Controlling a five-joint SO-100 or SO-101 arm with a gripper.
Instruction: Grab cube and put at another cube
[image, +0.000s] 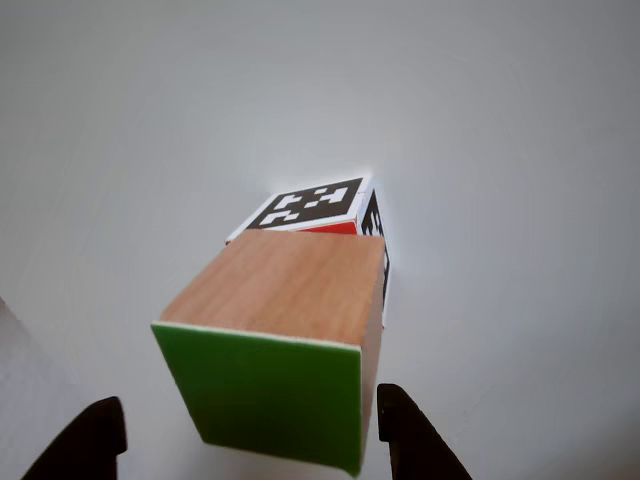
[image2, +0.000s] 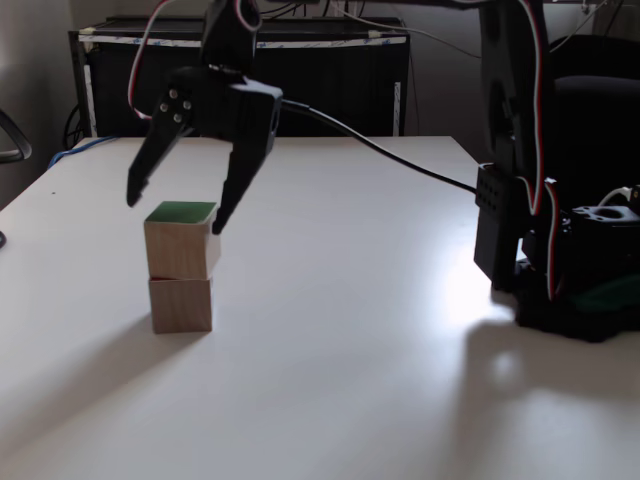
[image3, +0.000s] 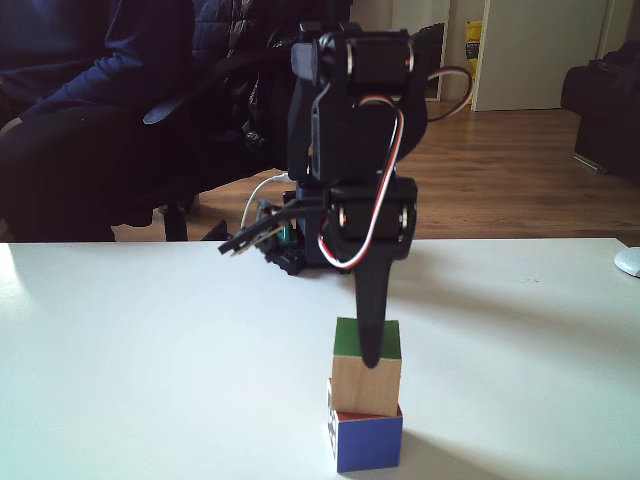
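Jaws (image2: 175, 210) gaping wide, gripping nothing, straddling wood-and-green cube (image2: 181, 240) sitting slightly askew atop marker cube (image3: 367, 440). Advising: lifting straight up, avoiding nudging stack.

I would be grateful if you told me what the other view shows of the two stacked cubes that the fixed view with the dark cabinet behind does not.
The other view alone shows the marker cube's black-and-white pattern and a sliver of red.

The fixed view alone shows the whole open pincer straddling the top cube, the arm's base and the marker cube's plain wooden side.

Both show the wood-and-green cube sitting on the other, slightly offset, fingertips apart.
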